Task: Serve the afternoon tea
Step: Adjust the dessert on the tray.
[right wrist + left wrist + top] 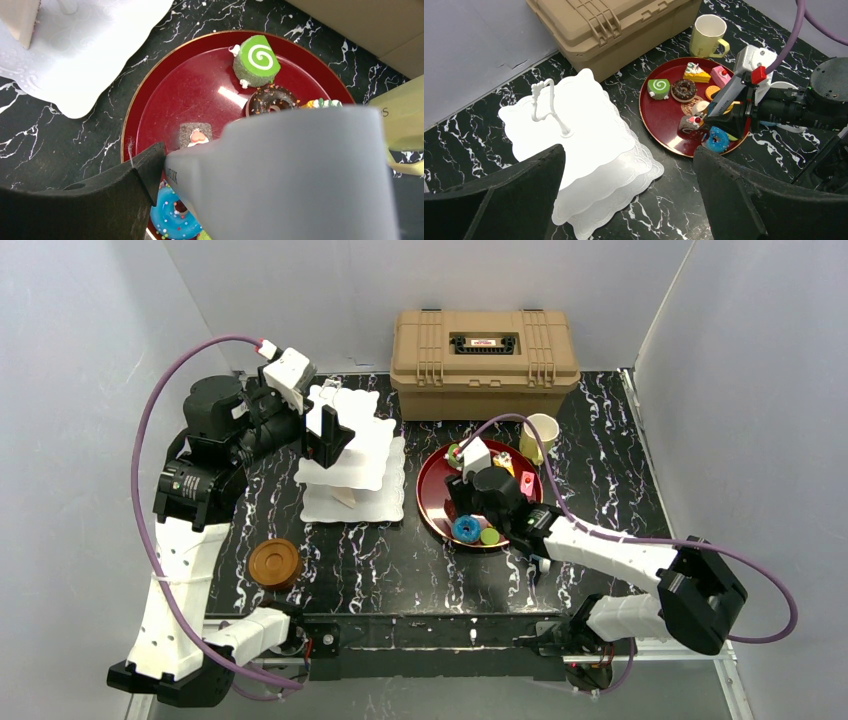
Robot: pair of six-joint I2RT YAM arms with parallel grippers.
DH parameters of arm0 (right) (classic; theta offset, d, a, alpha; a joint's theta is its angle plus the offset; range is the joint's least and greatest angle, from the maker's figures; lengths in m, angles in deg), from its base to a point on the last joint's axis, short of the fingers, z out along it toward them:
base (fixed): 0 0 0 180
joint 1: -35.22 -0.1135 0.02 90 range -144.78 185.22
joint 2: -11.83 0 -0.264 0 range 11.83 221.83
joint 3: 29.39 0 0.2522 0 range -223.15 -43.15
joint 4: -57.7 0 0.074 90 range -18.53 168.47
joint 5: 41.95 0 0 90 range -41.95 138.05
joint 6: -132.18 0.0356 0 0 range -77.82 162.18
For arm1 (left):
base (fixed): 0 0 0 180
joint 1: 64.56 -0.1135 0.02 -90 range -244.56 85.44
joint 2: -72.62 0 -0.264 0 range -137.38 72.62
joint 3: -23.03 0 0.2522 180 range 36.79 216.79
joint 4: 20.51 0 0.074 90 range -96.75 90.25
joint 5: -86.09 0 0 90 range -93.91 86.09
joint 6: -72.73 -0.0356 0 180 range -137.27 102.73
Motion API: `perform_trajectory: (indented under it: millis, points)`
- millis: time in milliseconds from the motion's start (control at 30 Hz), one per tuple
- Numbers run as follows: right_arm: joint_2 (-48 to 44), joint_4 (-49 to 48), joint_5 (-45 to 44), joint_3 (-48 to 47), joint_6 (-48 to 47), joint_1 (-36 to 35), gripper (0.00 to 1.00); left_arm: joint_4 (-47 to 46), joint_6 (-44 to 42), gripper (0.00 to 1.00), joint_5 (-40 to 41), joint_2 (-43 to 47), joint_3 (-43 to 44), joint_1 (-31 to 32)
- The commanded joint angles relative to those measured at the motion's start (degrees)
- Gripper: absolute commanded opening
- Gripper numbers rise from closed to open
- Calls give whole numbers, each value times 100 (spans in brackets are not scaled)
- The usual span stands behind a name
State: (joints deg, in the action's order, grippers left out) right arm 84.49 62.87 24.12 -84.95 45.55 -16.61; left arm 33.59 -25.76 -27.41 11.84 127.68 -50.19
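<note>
The white three-tier stand [350,450] stands at the left and holds a pale cake slice on its lower tier; it also shows in the left wrist view [574,130]. My left gripper [325,430] hovers above it, open and empty. The other pastries lie on the dark red tray [432,500]: green roll [257,60], chocolate donut [272,100], blue donut [172,215], a small square cake [196,135], and yellow [696,74] and pink [721,75] cakes. My right gripper [475,495] is over the tray, shut on a thick grey object [290,175] whose tip is by the square cake. The cream-yellow mug [537,435] stands behind the tray. The white mug is not clearly visible.
A tan plastic case [485,360] sits against the back wall behind the tray and stand. Brown round coasters [275,562] sit at the front left near the left arm's base. White walls close in both sides of the black marbled table [380,560].
</note>
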Motion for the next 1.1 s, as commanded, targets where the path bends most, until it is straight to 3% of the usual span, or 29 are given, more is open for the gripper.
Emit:
perform_trajectory:
  millis: [0, 200, 300, 467, 633, 800, 933, 1067]
  points:
    - [-42, -236, -11, 84, 134, -29, 59, -43, 5, 98, -57, 110, -24, -7]
    - [-117, -340, 97, 205, 210, -29, 71, -43, 14, 98, -79, 89, -6, -7]
    - [-138, -394, 142, 229, 216, -20, 70, -41, 20, 98, -92, 91, -5, -9]
    - [-167, -438, 155, 249, 218, -20, 43, -45, 21, 98, -93, 106, -6, -6]
    - [-269, -428, 121, 204, 187, -20, 28, -43, 14, 98, -92, 110, 2, -16]
    - [-413, -379, 104, 63, 108, -20, 23, -43, 21, 98, -99, 115, -2, -12]
    - [-434, -417, 77, -73, -37, -20, 13, -52, 24, 98, -96, 118, 12, -11]
    - [-308, -392, 61, -167, -174, -20, 11, -46, 10, 98, -85, 123, 14, -4]
